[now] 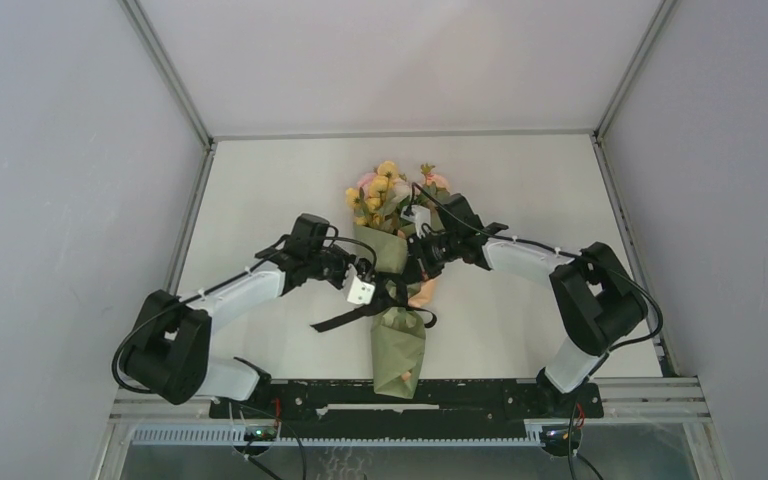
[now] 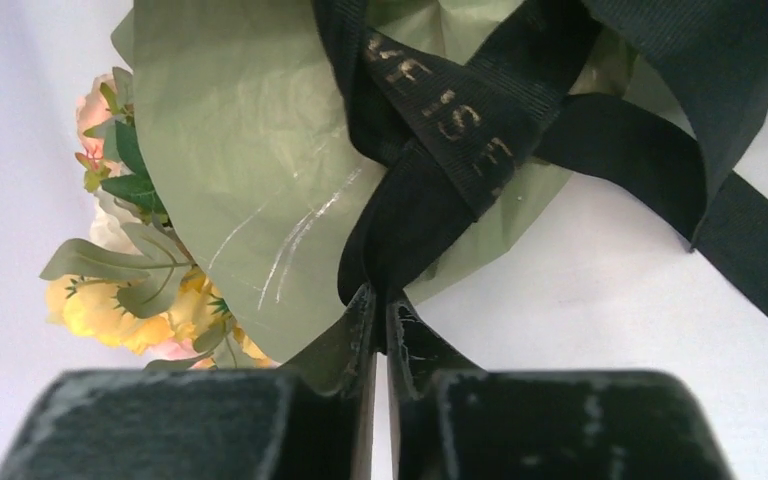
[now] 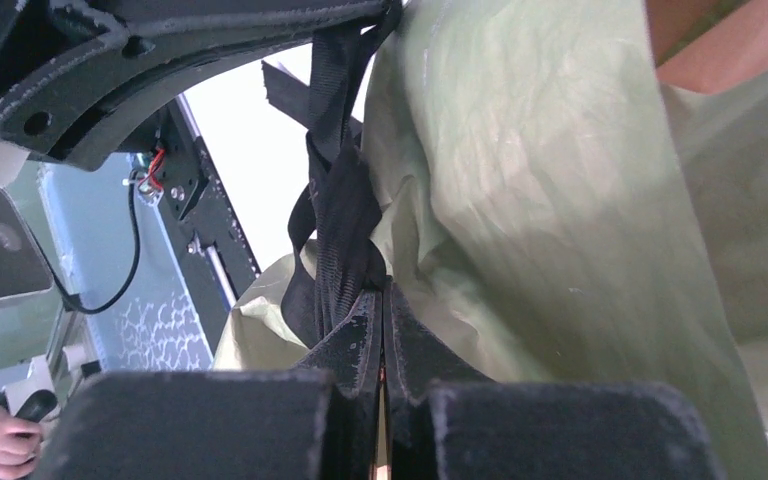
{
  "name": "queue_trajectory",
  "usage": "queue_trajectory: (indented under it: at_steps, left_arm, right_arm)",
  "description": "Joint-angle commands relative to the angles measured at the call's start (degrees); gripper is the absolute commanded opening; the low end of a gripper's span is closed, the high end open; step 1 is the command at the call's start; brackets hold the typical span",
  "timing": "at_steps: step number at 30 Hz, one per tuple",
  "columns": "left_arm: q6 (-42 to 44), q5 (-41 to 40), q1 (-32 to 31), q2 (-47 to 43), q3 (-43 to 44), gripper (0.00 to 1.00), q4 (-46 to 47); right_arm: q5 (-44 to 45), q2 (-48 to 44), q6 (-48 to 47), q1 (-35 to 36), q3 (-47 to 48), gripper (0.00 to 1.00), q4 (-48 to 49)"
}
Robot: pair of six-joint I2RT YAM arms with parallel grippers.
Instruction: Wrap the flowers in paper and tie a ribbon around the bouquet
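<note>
At mid-table, between my two arms, the bouquet [image 1: 397, 350] lies flat, its flowers [image 1: 385, 195] pointing away from the arm bases [image 1: 400, 395] and its narrow tail toward them. The olive paper [image 2: 240, 180] is already rolled round the stems, and a peach patch of its reverse shows in the right wrist view. The black ribbon [image 2: 440, 130] crosses over itself at the waist of the cone. One loose end trails across the table [image 1: 520, 190] on the left side.

My left gripper [image 2: 380, 305] has its jaws closed down to a sliver, with a fold of ribbon pinched between the tips just below the crossing. My right gripper [image 3: 385, 305] has its jaws fully together on another stretch of ribbon from the opposite side. The band runs straight into the tips, though this close I can't rule out an edge of paper caught with it.

I read this as a knot being drawn. Each arm holds its own length of ribbon on opposite sides of the wrap, so pulling apart should cinch the crossing at the narrowest part, where it keeps the paper from unrolling. Because the bundle rests on the table, neither arm has to carry it. The wrapping looks done and the tying under way, with the crossing loose rather than snug.
</note>
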Motion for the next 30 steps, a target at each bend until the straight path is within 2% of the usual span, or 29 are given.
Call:
queue_trajectory:
  at_steps: [1,8,16,23,26,30]
  left_arm:
    - [0.9,1.1,-0.4,-3.4,-0.1,0.01,-1.0]
    - [-1.0,-2.0,-0.1,-7.5,-3.1,0.00,-3.5]
    - [-4.4,-4.1,0.1,-10.3,-5.9,0.00,-5.7]
    - [-6.6,-7.5,0.1,-11.8,-8.0,0.00,-6.3]
    - [-8.0,-10.2,0.2,-12.2,-9.0,0.00,-6.7]
    - [-5.7,-13.8,0.6,-12.0,-11.9,0.00,-6.2]
  right_arm:
    - [4.2,-4.1,0.3,0.4,0.3,0.02,-0.3]
    - [12.5,-7.6,0.9,0.6,0.3,0.04,-3.0]
    - [22.9,-11.0,1.1,0.8,0.3,0.02,-8.9]
    - [24.9,-13.1,0.0,0.8,0.2,0.00,-12.6]
    - [23.9,-15.5,0.1,0.2,-2.4,0.00,-13.7]
    - [22.1,-18.6,1.9,-0.2,-8.4,0.00,-14.1]
